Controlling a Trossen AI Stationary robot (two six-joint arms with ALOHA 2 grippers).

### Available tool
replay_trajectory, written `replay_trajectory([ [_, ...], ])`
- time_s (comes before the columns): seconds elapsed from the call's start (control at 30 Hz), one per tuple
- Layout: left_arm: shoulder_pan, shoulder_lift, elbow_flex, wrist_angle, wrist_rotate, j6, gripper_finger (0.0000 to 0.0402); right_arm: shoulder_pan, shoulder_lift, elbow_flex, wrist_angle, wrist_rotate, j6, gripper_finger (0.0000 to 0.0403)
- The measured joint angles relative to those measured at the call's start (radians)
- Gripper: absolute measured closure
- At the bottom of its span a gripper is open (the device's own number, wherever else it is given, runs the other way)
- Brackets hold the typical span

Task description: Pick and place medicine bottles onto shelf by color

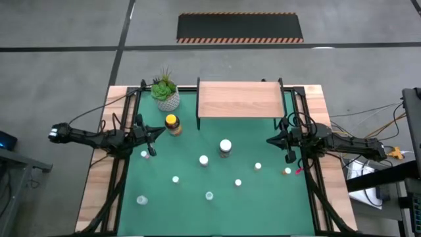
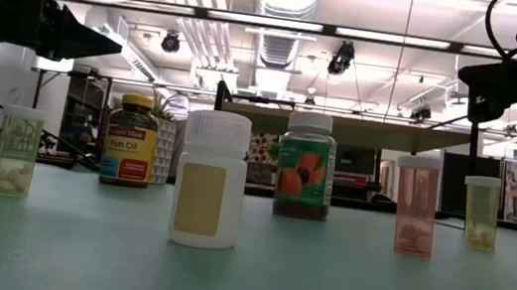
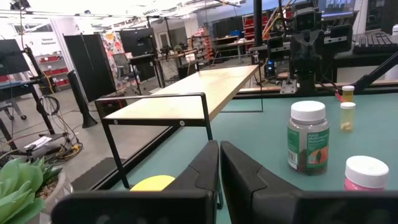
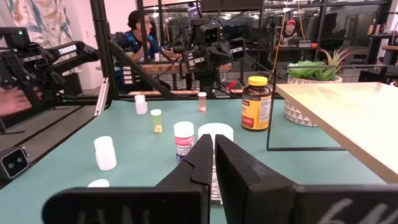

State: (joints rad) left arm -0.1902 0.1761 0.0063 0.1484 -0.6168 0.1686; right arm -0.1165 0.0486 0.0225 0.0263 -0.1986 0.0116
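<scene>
The medicine bottles [image 1: 204, 160] are seen scattered upright across the green mat, none of them lifted: a white-capped dark bottle [image 1: 225, 147] stands near the middle, the yellow-lidded amber jar [image 1: 172, 124] is set just in front of the potted plant [image 1: 165, 91], and smaller white-capped ones are dotted toward the near edge, with an orange one [image 1: 287, 172] over by the right side. From table height, a white bottle [image 2: 209, 193] is caught front and centre, a pink one [image 2: 415, 218] and a yellowish one [image 2: 481, 212] to its side. The shelf [image 1: 239, 99] is found at the far edge of the mat, its light wood top bare, nothing placed on it. The left gripper [image 1: 152, 133] is held above the mat at the left side, fingers pressed together on nothing, near the amber jar but apart from it. The right gripper [image 1: 270, 140] is poised at the right side, likewise closed and empty, pointing inward toward the middle. A seated person [image 4: 138, 34] is glimpsed in the room beyond the table.
</scene>
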Motion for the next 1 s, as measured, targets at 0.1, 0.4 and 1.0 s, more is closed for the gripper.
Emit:
replay_trajectory([
  [0.1, 0.000, 0.000, 0.000, 0.000, 0.000, 0.000, 0.0401, 0.000, 0.000, 0.000, 0.004, 0.013, -0.130, 0.0394],
  [0.4, -0.001, 0.000, 0.000, 0.137, 0.043, -0.312, 0.0401, 0.006, -0.001, 0.000, 0.082, 0.014, 0.328, 0.0394],
  [1.0, 0.000, 0.048, 0.000, 0.509, 0.041, -0.113, 0.0401, 0.006, 0.020, 0.000, 0.239, 0.192, 0.191, 0.0394],
])
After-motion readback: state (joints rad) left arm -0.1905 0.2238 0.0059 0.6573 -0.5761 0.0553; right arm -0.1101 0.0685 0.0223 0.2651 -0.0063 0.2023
